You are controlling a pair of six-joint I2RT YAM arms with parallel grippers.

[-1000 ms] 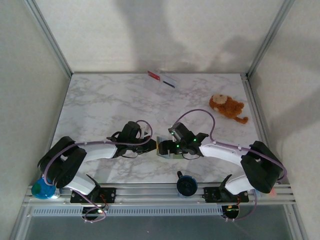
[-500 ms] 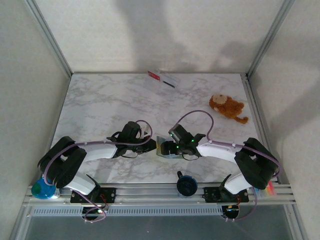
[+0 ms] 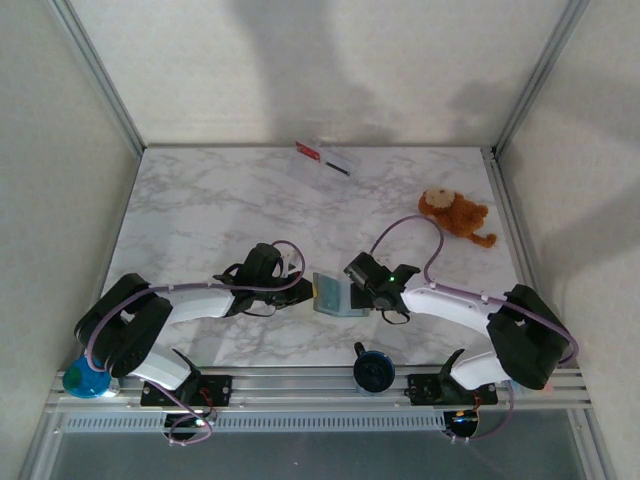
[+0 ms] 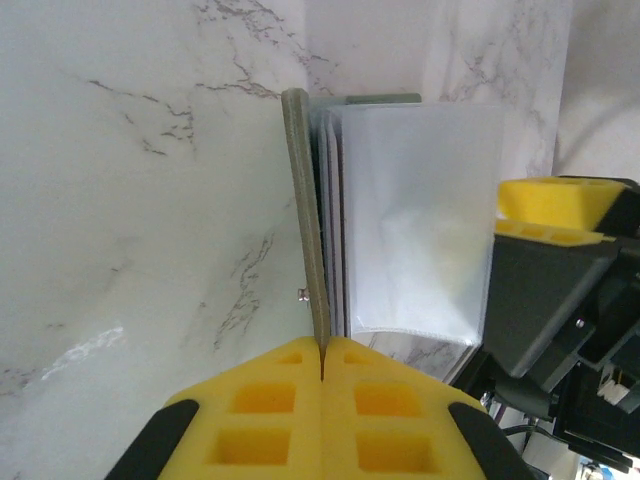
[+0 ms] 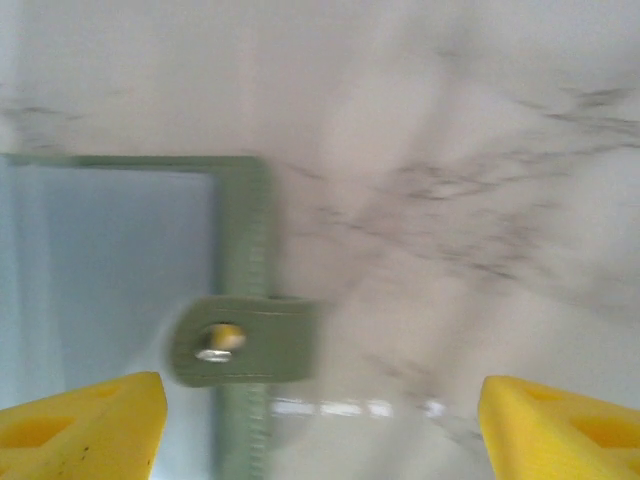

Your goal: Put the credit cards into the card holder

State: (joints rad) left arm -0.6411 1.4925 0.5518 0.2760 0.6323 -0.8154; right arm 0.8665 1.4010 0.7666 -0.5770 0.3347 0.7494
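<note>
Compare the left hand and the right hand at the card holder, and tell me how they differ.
The left hand is shut, its yellow fingers pinching the grey-green cover of the card holder. The right hand is open, its fingers wide apart and gripping nothing. The left hand reaches the card holder from the left, the right hand from the right, over its snap-tab corner. Both have yellow fingers and meet at the card holder.
</note>
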